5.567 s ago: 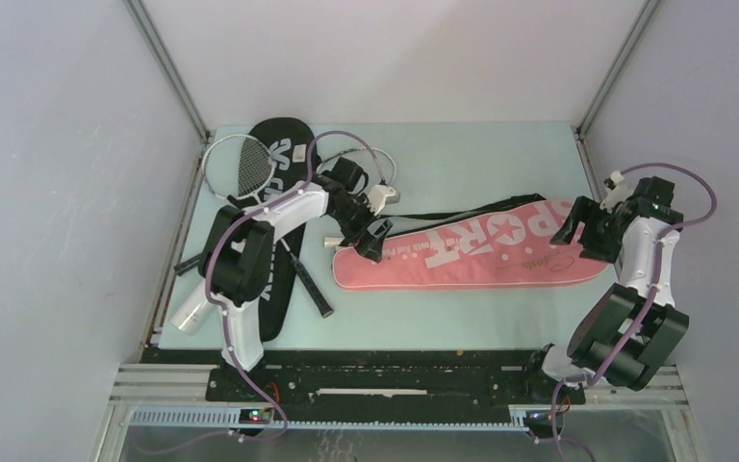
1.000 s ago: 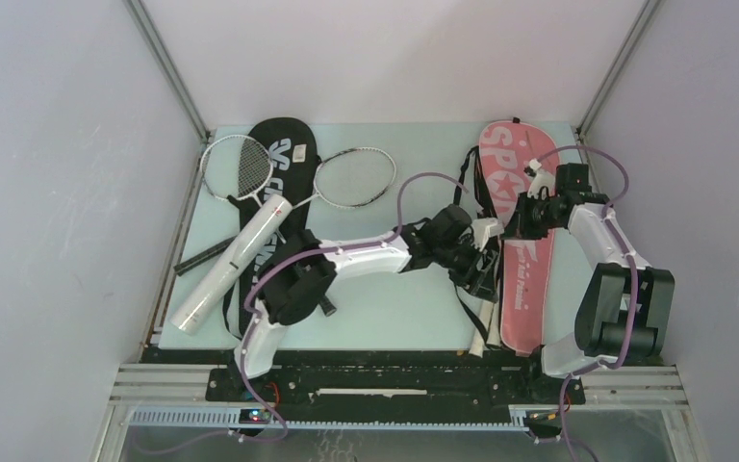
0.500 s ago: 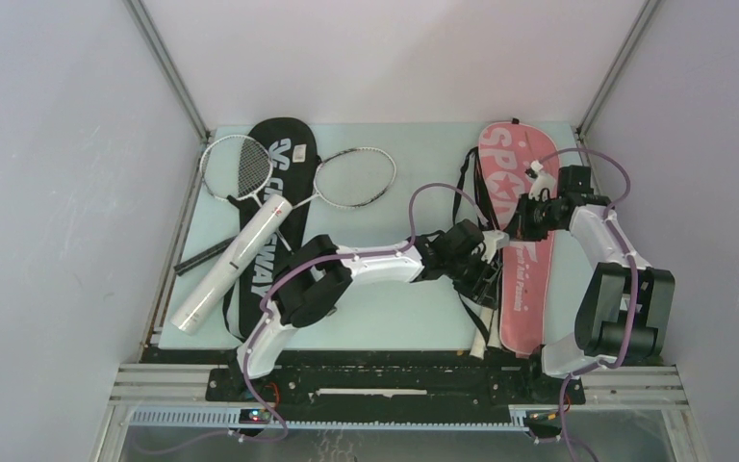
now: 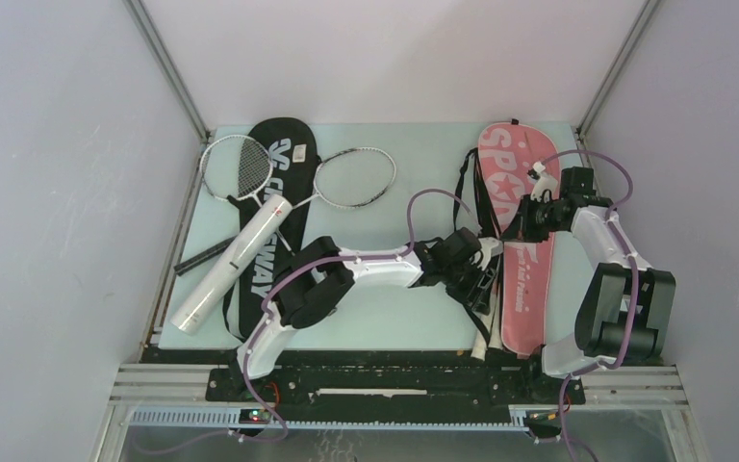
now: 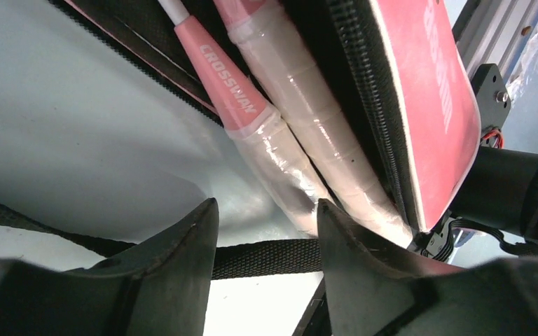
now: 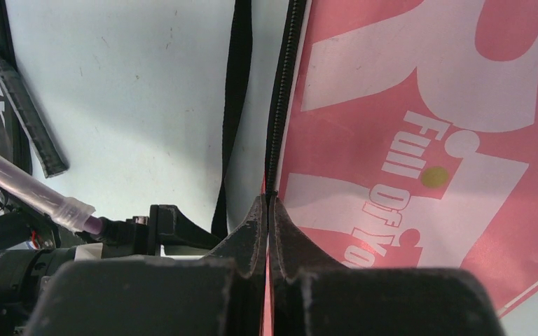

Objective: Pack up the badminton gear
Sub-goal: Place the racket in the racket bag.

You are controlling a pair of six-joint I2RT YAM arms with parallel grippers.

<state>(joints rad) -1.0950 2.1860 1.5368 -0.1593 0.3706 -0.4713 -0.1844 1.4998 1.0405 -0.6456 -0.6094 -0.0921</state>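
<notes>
left claw [image 5: 265,210] spread, wrapped racket handles [image 5: 322,133] just ahead; right claw [image 6: 269,203] pinches the pink cover [image 6: 427,105] at its zipper edge.

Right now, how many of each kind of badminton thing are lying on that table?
Rackets: 4, two loose, two showing only grips at the pink cover
Covers: 2, the pink cover and the black cover
Tube: 1
Total: 7
</notes>
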